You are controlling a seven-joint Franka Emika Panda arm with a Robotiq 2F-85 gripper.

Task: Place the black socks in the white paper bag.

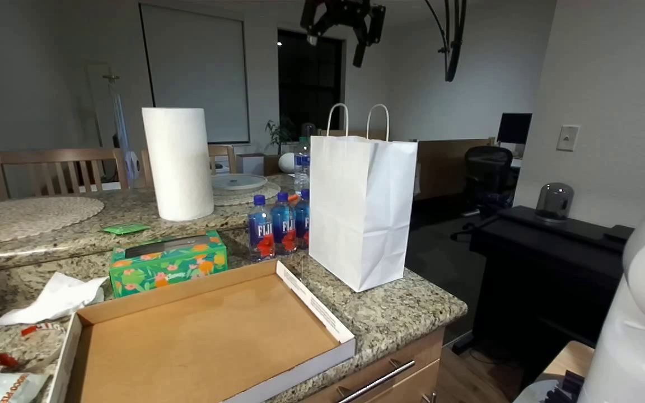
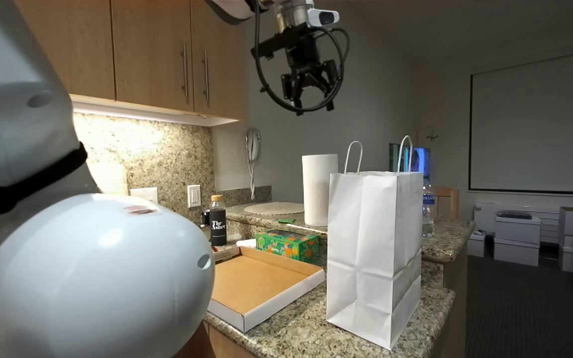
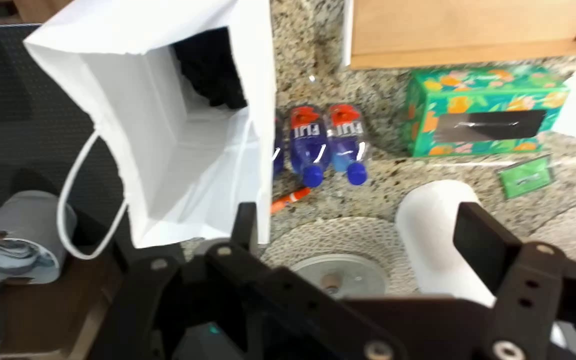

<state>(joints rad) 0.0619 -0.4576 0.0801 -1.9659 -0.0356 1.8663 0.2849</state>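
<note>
The white paper bag [image 1: 361, 212] stands upright on the granite counter's corner, handles up, and shows in both exterior views [image 2: 366, 258]. In the wrist view I look down into its open mouth [image 3: 133, 95]. The black socks [image 3: 213, 70] lie inside the bag as a dark bundle near its bottom; the bag's wall hides part of them. They are hidden in the exterior views. My gripper [image 1: 336, 50] is high above the counter and above the bag's handles, also seen in an exterior view [image 2: 314, 107]. In the wrist view its fingers [image 3: 360, 225] are wide apart with nothing between them.
An open cardboard tray [image 1: 205, 330] lies beside the bag. Several Fiji bottles [image 1: 283, 224] stand close against the bag's side. A green tissue box [image 1: 168, 263] and a tall paper towel roll [image 1: 180, 162] stand behind. The counter edge [image 1: 434, 313] is near the bag.
</note>
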